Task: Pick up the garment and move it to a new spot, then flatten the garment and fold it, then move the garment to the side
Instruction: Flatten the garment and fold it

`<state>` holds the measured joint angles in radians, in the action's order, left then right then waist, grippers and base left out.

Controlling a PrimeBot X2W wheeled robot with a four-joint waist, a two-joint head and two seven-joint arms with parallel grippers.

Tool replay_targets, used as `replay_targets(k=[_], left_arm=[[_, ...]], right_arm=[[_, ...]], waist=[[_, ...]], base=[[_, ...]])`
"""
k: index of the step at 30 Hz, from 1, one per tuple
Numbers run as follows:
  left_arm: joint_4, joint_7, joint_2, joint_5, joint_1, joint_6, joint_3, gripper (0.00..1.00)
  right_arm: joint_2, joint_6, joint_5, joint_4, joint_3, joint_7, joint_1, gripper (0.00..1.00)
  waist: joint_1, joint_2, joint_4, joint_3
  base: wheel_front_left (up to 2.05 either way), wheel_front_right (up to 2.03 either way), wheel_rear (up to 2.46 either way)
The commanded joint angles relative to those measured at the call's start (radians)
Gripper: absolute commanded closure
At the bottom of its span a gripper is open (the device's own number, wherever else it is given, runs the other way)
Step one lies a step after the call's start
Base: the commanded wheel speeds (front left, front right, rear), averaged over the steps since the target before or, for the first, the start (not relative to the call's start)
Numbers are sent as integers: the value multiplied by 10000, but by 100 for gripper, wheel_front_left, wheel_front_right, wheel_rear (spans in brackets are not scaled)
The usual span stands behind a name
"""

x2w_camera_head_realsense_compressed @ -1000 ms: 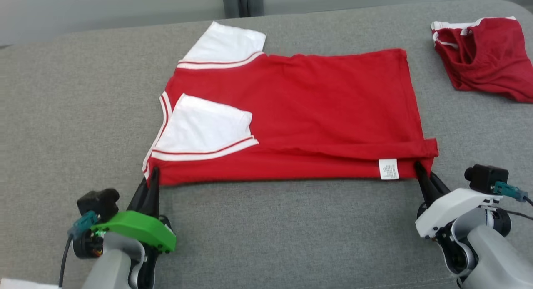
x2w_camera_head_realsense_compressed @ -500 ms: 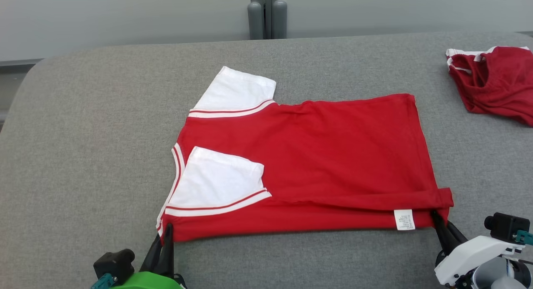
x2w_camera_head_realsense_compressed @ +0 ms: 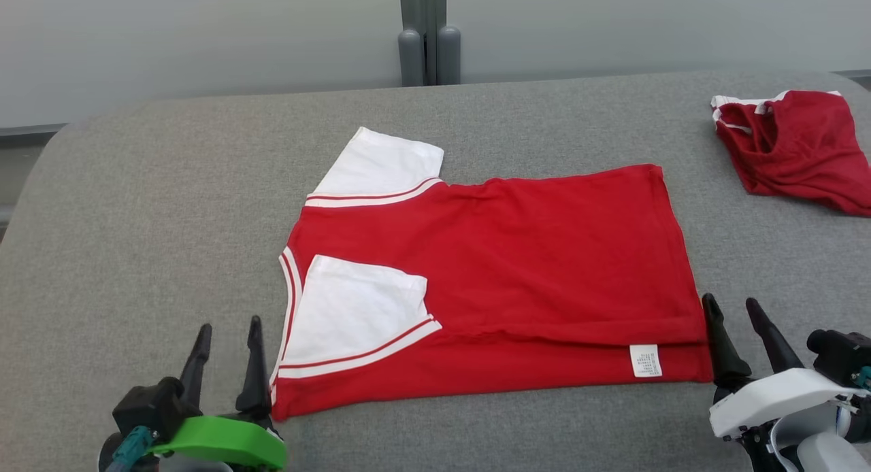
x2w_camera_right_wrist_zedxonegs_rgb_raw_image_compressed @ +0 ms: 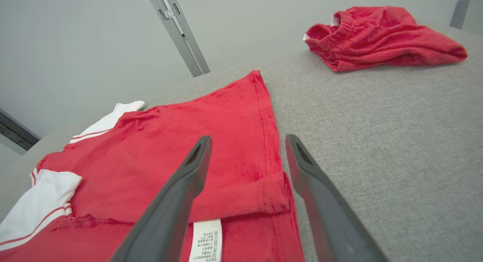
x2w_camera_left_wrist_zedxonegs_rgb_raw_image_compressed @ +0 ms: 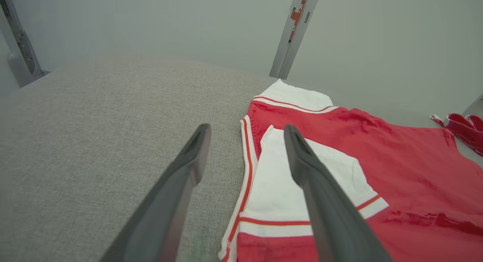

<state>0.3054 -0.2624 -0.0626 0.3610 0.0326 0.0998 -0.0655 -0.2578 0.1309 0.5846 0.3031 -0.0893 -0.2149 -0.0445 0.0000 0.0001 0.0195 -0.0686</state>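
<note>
Left gripper (x2w_camera_head_realsense_compressed: 230, 326): fingers spread, empty, just beside the red-and-white garment (x2w_camera_head_realsense_compressed: 531, 254) at its collar corner. Right gripper (x2w_camera_head_realsense_compressed: 730, 302): spread, empty, at the hem corner. Garment lies folded flat, mid grey cushion (x2w_camera_head_realsense_compressed: 136, 220). Crumpled red cloth (x2w_camera_head_realsense_compressed: 796, 145) far right.

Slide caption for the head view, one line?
Left gripper and right gripper, open, at the near corners of the half-folded shirt on the grey surface; another red garment far right.
</note>
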Motion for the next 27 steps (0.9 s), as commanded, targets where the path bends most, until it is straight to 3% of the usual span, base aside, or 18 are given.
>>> replay_targets(k=[1,17,27], left_arm=[[-191,-25,-6,-230,169,-48,147,0],[-1130,-25,-60,-1632,129,80,1078,0],[-1039,-25,27,-2019,-305,146,1137,0]], right_arm=[[73,-4,-275,-183,61,-146,-32,0],[1061,-4,-2346,-2365,569,-507,571,0],[1424,-4,-3041,-2879,583,-509,1236,0]], waist=[[0,-1,-40,87],[0,-1,-13,279],[0,-1,98,300]], base=[[0,0,0],[0,0,0],[0,0,0]])
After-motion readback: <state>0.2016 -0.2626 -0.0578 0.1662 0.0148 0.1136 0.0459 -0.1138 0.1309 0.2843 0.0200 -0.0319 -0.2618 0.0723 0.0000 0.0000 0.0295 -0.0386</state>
